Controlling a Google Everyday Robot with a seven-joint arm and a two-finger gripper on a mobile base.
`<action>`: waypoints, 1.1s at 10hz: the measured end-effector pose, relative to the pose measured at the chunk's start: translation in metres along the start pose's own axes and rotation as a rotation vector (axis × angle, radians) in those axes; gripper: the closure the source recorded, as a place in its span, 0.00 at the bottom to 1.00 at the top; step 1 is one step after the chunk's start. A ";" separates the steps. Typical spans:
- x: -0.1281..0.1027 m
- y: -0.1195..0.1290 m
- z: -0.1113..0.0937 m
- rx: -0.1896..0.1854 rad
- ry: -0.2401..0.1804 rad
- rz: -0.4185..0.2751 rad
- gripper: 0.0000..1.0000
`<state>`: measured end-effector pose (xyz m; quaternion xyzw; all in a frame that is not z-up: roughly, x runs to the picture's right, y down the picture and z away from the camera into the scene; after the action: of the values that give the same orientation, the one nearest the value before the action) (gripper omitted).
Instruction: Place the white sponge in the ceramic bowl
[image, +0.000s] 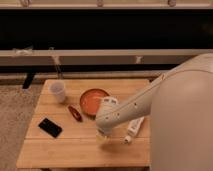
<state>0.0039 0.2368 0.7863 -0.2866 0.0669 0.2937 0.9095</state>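
Observation:
The orange-red ceramic bowl (91, 100) stands in the middle of the wooden table (60, 150). A white block that looks like the sponge (109, 103) shows by the bowl; I cannot tell whether it rests inside. My white arm reaches in from the right, and its end with the gripper (103, 133) hangs low over the table just in front of the bowl.
A small white cup (58, 91) stands at the table's back left. A dark red object (75, 113) lies left of the bowl and a black phone (50, 127) lies front left. A white tube (133, 129) lies under my arm at the right.

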 end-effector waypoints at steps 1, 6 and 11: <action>-0.001 -0.006 0.004 -0.015 0.005 0.023 0.22; -0.025 -0.018 0.016 -0.052 0.001 0.078 0.22; -0.040 -0.012 0.031 -0.041 0.088 0.035 0.46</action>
<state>-0.0235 0.2264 0.8295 -0.3168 0.1060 0.2979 0.8942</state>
